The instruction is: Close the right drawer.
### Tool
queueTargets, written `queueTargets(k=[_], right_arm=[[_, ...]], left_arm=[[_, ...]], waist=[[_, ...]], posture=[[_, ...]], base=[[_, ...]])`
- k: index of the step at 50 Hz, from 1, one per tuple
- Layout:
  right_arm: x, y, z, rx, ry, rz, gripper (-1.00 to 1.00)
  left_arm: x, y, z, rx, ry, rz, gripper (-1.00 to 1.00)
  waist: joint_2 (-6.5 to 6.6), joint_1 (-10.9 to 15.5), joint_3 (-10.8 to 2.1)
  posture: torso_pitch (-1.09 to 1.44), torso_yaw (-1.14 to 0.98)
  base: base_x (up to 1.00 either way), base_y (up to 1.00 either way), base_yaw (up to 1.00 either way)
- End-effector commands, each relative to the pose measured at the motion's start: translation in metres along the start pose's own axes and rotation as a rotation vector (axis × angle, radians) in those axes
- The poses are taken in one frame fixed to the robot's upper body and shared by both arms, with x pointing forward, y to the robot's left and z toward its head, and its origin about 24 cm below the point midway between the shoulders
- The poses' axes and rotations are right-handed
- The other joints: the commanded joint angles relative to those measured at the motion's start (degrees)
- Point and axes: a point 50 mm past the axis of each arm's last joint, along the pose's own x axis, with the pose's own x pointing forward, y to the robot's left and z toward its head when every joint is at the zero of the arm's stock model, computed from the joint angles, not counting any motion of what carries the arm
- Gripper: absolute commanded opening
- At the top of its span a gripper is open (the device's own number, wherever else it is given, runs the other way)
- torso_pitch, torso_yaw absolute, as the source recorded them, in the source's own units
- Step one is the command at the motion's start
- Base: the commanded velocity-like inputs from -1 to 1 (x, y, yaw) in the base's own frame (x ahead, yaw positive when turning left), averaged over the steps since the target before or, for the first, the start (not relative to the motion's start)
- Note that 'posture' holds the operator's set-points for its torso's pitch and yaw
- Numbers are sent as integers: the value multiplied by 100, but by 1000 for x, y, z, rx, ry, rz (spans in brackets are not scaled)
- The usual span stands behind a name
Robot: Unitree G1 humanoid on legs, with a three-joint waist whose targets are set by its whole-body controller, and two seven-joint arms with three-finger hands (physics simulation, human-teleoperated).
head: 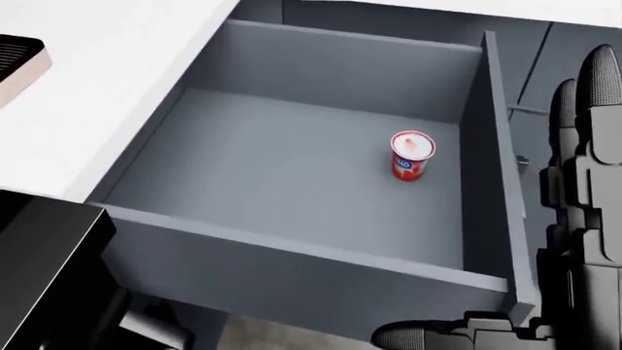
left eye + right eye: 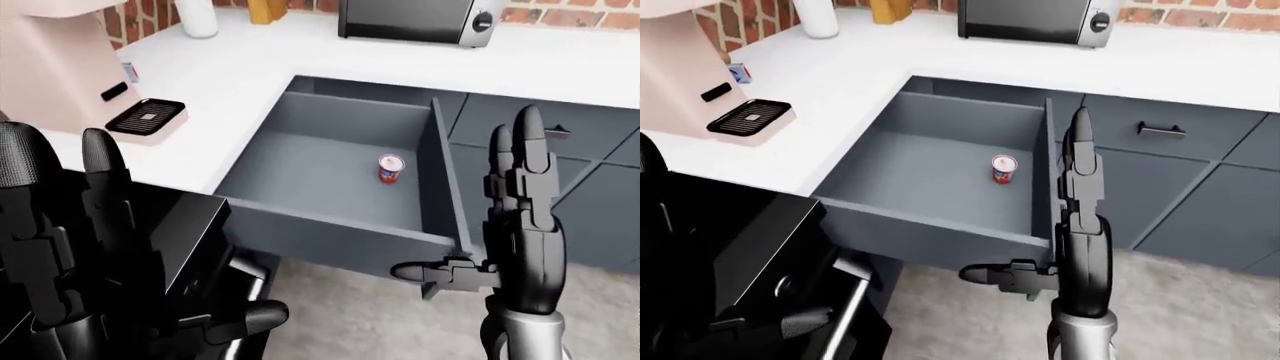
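The right drawer (image 2: 330, 238) is grey and stands pulled far out from under the white counter (image 2: 240, 82). A small red can (image 2: 391, 168) stands inside it near the right wall; the can also shows in the head view (image 1: 412, 154). My right hand (image 2: 520, 225) is open and flat, fingers pointing up, just right of the drawer's right wall. Its thumb (image 2: 410, 271) reaches left under the drawer's near corner. My left hand (image 2: 90, 247) is open and empty at the lower left, apart from the drawer.
A pink coffee machine (image 2: 50, 67) with a drip tray (image 2: 147, 116) stands at the left on the counter. A microwave (image 2: 415, 19) is at the top. A black appliance (image 2: 190, 225) sits at the lower left. Closed grey cabinet fronts (image 2: 1162, 130) lie at the right.
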Motion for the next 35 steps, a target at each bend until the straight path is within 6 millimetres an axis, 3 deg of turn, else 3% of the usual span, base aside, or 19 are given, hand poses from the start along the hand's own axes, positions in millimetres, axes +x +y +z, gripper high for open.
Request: queueTargets(k=[1, 9, 10, 11, 14, 15, 16, 18, 21, 23, 26, 30, 33, 35], right_arm=[[3, -2, 12, -1, -68, -14, 100], [2, -2, 9, -2, -66, -14, 100], [2, -2, 9, -2, -65, -14, 100], [2, -3, 10, -2, -67, -15, 100], [2, -2, 11, -2, -69, -14, 100], [2, -3, 11, -3, -67, -16, 100], [2, -3, 11, -2, -67, -17, 100], [2, -3, 11, -2, -67, -17, 100], [2, -3, 11, -3, -68, -17, 100], [2, -3, 12, -3, -69, -18, 100], [3, -3, 12, -3, -68, -19, 100], [2, -3, 11, -3, -66, -17, 100], [3, -3, 11, -3, -65, -20, 100], [3, -3, 10, -3, -64, -19, 100]], left_arm=[[3, 0, 9, -5, -59, 3, 100], [3, 0, 10, -4, -59, 2, 100], [3, 0, 10, -5, -59, 3, 100], [3, 0, 10, -5, -59, 3, 100], [3, 0, 10, -5, -59, 3, 100], [3, 0, 10, -5, -58, 3, 100], [3, 0, 10, -5, -58, 2, 100], [3, 0, 9, -5, -59, 2, 100], [3, 0, 8, -6, -59, 2, 100], [2, 0, 8, -6, -58, 2, 100], [2, 0, 7, -6, -58, 3, 100], [2, 0, 7, -5, -58, 2, 100], [2, 0, 8, -5, -58, 2, 100], [2, 0, 9, -4, -59, 2, 100]], waist=[[7, 1, -44], [-7, 13, -70], [27, 12, -134], [-27, -4, 80], [27, 8, -126], [22, -12, 45], [6, -17, 96], [-42, -23, 111], [-217, -23, 111], [-127, -69, 69], [-153, -67, 114], [-25, -11, 175], [130, 2, 178], [323, -2, 156]], posture=[[0, 0], [0, 0], [0, 0], [0, 0], [0, 0], [0, 0], [0, 0], [0, 0], [0, 0], [0, 0], [0, 0], [0, 0], [0, 0], [0, 0]], base=[[4, 0, 0], [4, 0, 0], [5, 0, 0], [4, 0, 0], [6, 0, 0], [9, 0, 0], [9, 0, 0], [9, 0, 0], [9, 0, 0], [9, 0, 0], [12, 0, 0], [14, 0, 0], [14, 0, 0], [13, 0, 0]])
